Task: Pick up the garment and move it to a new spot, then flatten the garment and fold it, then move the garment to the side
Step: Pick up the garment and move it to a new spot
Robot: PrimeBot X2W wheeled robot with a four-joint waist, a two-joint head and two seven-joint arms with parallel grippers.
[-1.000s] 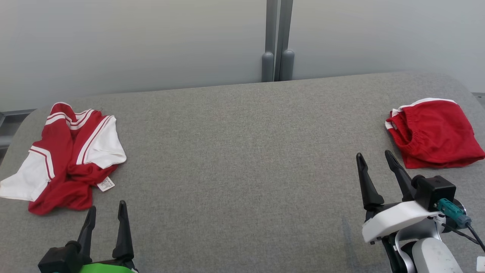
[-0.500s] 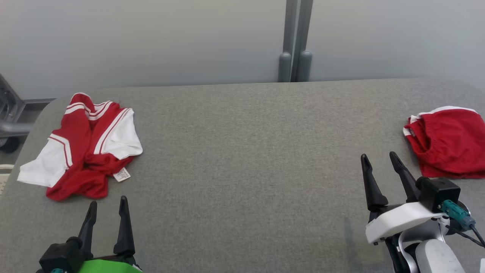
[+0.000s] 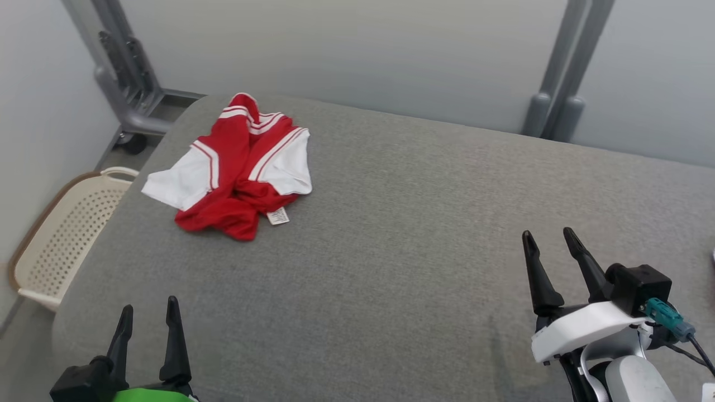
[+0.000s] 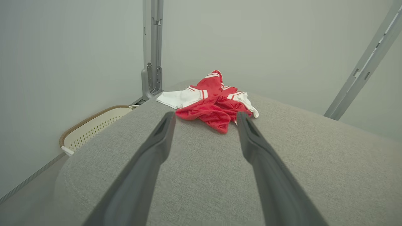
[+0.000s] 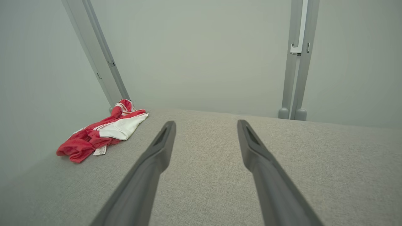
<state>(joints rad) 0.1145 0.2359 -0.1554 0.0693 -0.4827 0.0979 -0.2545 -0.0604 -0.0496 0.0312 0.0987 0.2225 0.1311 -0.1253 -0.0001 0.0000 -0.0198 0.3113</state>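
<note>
Grey cloth covers the surface (image 3: 391, 251), and the head view has swung toward the robot's left. The whole picture shifted, so it is the camera that turned and not the things. The garment (image 3: 234, 173), a crumpled red-and-white top, now lies ahead of the left gripper (image 3: 149, 304) and a little to its right, well beyond the fingertips. In the left wrist view it sits almost framed between them. A pale basket (image 3: 61, 234) off the surface's edge has come into view, out to that gripper's left. Both grippers are as they were, jaws spread wide and holding nothing. The right gripper (image 3: 547, 232) is well apart from the garment, which lies far to its left. The turn likely lines the robot up for the pickup — nothing has been lifted yet.
</note>
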